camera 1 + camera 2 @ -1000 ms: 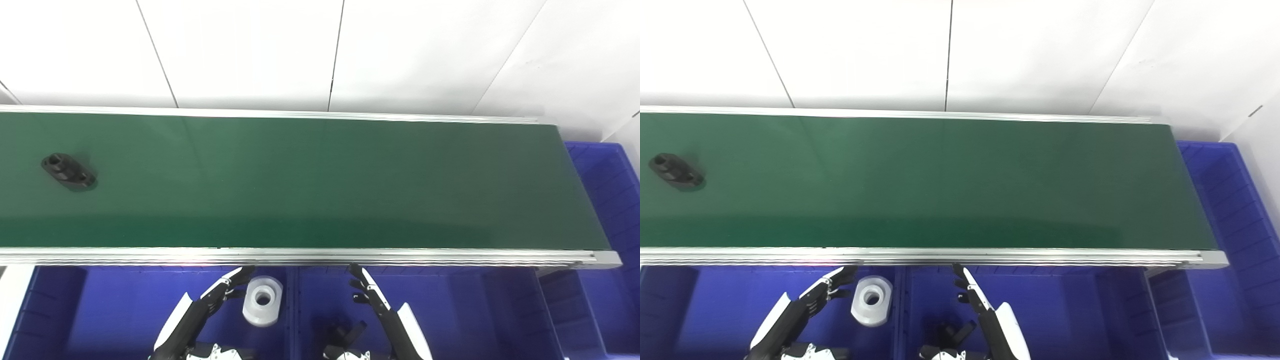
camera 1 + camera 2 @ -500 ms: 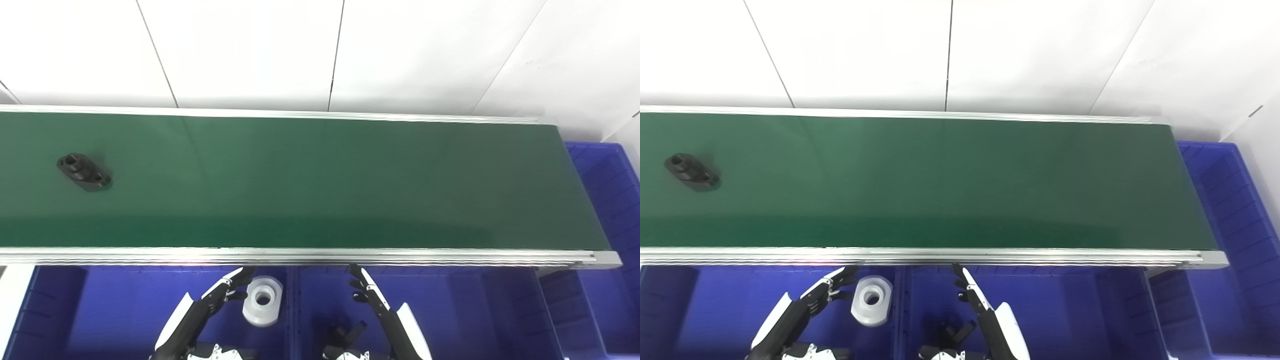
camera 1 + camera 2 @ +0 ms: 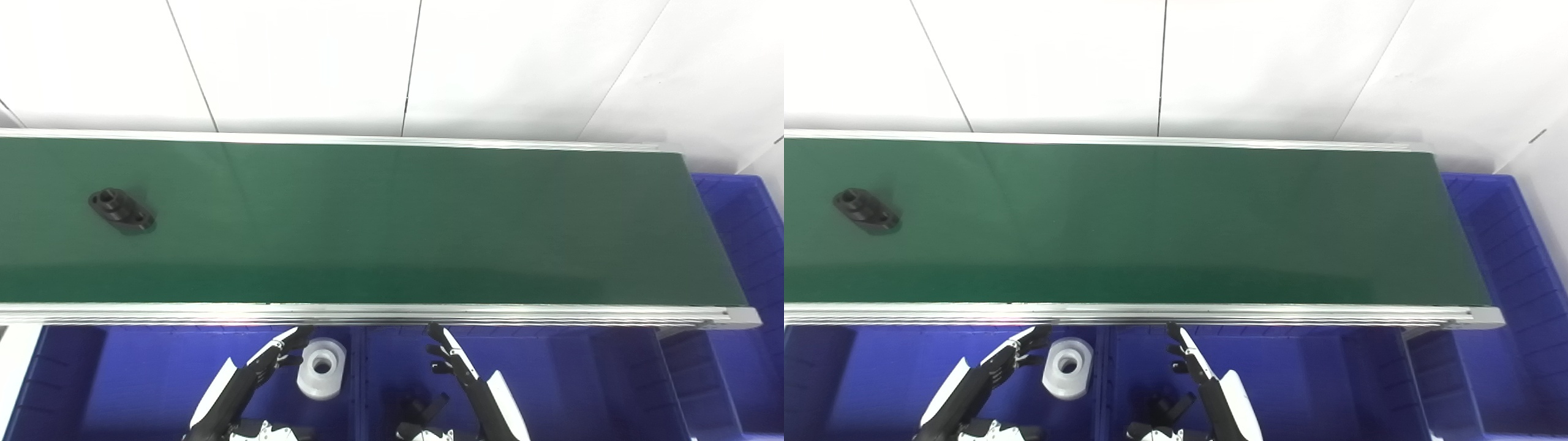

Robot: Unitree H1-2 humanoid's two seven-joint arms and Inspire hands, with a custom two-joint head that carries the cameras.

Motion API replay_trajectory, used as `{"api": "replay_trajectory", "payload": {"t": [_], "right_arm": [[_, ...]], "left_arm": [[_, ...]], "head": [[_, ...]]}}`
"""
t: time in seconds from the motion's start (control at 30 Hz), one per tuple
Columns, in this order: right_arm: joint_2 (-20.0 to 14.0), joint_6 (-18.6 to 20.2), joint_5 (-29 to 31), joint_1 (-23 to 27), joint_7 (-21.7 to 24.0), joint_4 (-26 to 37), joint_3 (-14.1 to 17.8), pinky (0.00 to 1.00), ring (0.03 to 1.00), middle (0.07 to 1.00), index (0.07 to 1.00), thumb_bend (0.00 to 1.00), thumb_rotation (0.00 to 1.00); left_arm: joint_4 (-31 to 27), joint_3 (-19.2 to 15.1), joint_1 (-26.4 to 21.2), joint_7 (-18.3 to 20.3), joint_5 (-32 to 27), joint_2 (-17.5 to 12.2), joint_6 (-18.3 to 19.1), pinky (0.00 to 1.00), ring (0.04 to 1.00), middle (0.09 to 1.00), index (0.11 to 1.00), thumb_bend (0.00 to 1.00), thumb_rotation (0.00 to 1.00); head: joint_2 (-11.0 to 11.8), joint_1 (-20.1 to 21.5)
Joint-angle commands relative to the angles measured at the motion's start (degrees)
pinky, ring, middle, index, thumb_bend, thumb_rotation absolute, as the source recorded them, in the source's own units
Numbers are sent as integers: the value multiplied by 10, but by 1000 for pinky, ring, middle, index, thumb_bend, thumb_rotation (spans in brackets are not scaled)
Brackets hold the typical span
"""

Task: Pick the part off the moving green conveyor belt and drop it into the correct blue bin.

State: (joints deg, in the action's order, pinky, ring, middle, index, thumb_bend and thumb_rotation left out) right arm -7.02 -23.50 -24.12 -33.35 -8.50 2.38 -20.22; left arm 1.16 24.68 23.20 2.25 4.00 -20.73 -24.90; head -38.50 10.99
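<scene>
Near edge: left hand [image 3: 257, 373] and right hand [image 3: 456, 367], fingers spread, holding nothing, wrists cut off by the frame. Below them, blue bins [image 3: 141, 380]; a white ring part [image 3: 321, 369] in the left one, a dark item [image 3: 422, 409] in the right, hard to make out. Beyond, green conveyor belt [image 3: 398, 226]. Far left on it: black part [image 3: 120, 210], oval flange with holes, lying flat.

this is looking like a factory-style sorting station or robotics test lab: a long dark green conveyor belt [image 3: 392, 226] with silver aluminium side rails is running across the scene, deep blue plastic parts bins [image 3: 122, 380] are sitting just below its near rail, and plain white wall panels [image 3: 306, 61] are standing behind it.
</scene>
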Motion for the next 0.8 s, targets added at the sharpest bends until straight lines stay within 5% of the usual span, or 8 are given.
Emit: {"api": "replay_trajectory", "payload": {"t": [0.0,0.77], "right_arm": [[3,-21,0,-9,2,18,-1,782,886,947,973,691,378],[3,-25,6,-9,4,17,0,796,893,953,974,697,385]], "left_arm": [[-6,-2,-1,0,0,-4,-20,793,880,910,875,873,458],[-8,1,-1,-4,5,-6,-20,779,875,913,874,867,458]], "head": [[0,-1],[0,0]]}}
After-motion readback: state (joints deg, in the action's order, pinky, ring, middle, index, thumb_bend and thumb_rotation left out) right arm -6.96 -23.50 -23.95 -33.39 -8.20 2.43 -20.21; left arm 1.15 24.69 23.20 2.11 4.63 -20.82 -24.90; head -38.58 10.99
